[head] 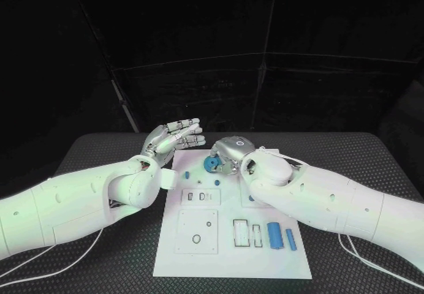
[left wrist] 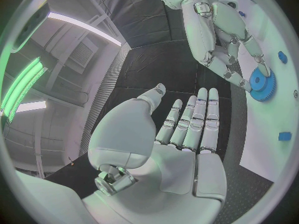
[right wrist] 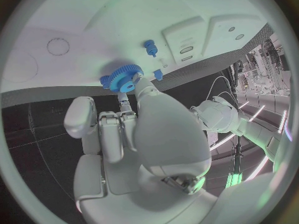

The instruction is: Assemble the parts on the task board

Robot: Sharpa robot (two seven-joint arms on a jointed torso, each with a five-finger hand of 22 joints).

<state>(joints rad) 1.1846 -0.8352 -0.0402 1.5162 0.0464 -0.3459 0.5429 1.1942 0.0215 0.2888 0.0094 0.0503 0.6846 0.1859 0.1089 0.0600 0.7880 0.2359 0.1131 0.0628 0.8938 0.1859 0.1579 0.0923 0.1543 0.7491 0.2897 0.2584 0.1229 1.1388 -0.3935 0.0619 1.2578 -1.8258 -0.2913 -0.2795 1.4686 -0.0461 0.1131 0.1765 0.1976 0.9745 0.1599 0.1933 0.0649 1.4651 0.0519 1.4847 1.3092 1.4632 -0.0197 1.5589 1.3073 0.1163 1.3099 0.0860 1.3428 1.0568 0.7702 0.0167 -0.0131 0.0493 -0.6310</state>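
Right hand (head: 231,152) grasps the blue gear (head: 213,163) at its fingertips, over the far end of the task board (head: 231,260). Left hand (head: 173,138) released, fingers extended, raised just beside the gear.

The head camera looks down on the worktop (head: 353,159) and task board (head: 221,257). Each wrist fisheye sits close behind its own hand; both share the blue gear (left wrist: 261,84).
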